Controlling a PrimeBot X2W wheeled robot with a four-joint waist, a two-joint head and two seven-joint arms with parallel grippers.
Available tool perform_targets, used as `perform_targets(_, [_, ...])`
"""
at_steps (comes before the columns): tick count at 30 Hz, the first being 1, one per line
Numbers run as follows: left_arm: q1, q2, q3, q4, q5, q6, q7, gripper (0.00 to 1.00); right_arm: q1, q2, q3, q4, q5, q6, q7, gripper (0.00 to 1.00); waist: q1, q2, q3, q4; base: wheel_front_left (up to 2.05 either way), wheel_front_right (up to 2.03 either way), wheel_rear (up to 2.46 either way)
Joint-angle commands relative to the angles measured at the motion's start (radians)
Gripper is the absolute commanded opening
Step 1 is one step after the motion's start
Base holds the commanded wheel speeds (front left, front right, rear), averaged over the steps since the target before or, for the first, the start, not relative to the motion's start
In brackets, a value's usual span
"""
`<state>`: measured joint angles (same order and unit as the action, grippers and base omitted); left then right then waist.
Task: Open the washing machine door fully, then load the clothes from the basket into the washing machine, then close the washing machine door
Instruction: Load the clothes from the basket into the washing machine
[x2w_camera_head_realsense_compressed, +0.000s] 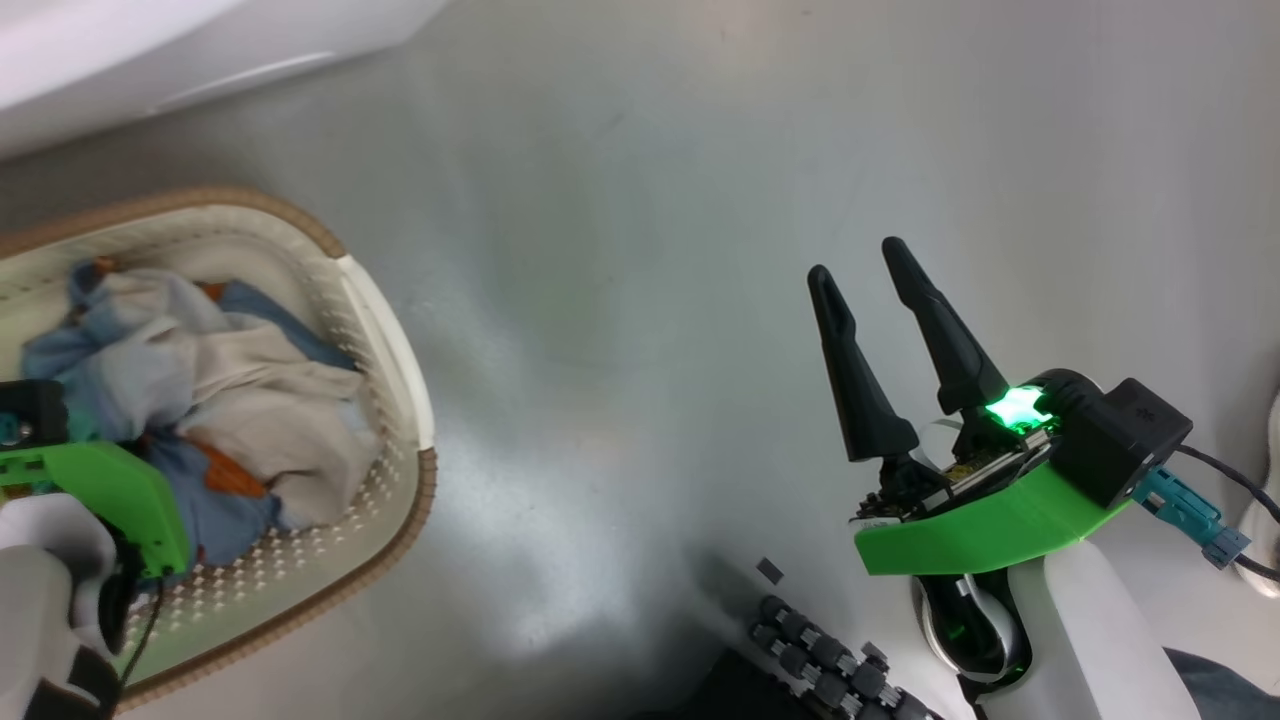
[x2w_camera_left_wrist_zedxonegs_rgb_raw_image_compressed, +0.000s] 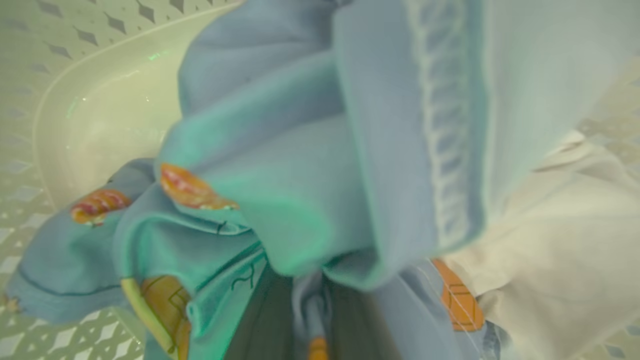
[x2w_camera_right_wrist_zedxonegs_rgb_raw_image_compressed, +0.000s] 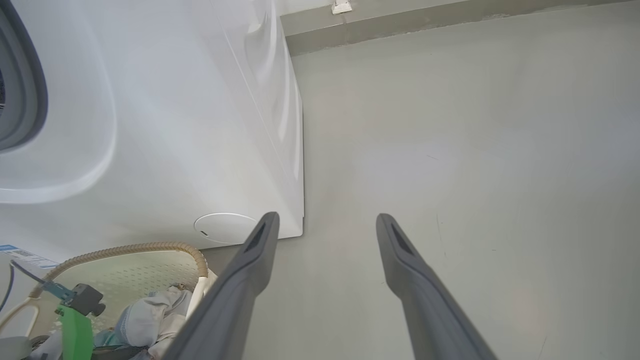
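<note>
I was at the loading step. The grey rubber seal (x2w_camera_right_wrist_zedxonegs_rgb_raw_image_compressed: 20, 100) of the white boxy front-loading washing machine (x2w_camera_right_wrist_zedxonegs_rgb_raw_image_compressed: 200, 125) lay bare at the left edge of my right wrist view, so I judged the door to be open already. My left fingers (x2w_camera_left_wrist_zedxonegs_rgb_raw_image_compressed: 310, 305) were down inside the small cream-white perforated plastic basket with the brown woven-look rim (x2w_camera_head_realsense_compressed: 425, 500), at the left of the head view. At the bottom middle of the left wrist view they sat close together, pinched on a fold of the light blue garment with orange prints (x2w_camera_left_wrist_zedxonegs_rgb_raw_image_compressed: 280, 175). My right fingers (x2w_camera_head_realsense_compressed: 857, 260) stood spread and empty over the grey floor (x2w_camera_head_realsense_compressed: 650, 200) at the right of the head view, well apart from the basket.

The basket held both pieces bunched together, the plain white garment (x2w_camera_head_realsense_compressed: 270, 400) draped across the blue one's middle.

The next move, as I judged it, called for a straight lift clear of the rim, then a swing toward the drum mouth. With the white piece lying over the blue, it might ride up too or drop to the floor. I could not tell how deep my pinch went.
</note>
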<state>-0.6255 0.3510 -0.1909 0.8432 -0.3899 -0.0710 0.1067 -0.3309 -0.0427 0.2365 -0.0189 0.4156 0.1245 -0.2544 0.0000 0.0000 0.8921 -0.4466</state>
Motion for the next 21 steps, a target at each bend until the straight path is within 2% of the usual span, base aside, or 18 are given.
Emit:
perform_targets(1, [0.023,0.014,0.020,-0.007,0.001,-0.002,-0.016,0.00,0.024,-0.008,0.008,-0.013,-0.007,0.006,-0.007,1.00,0.0000,0.0000,-0.031,0.029,0.00,0.00,0.00])
perform_targets(10, [0.125,-0.072,0.030,-0.037,-0.053,-0.011,-0.135,0.00,0.038,-0.008,-0.027,0.012,-0.042,0.006,-0.007,1.00,0.0000,0.0000,-0.161,0.109,0.00,0.00,0.00])
perform_targets(21, [0.269,-0.181,0.025,-0.118,-0.102,-0.007,-0.242,0.00,0.118,-0.008,-0.077,0.049,-0.113,0.006,-0.007,1.00,0.0000,0.0000,-0.374,0.224,0.00,0.00,0.00])
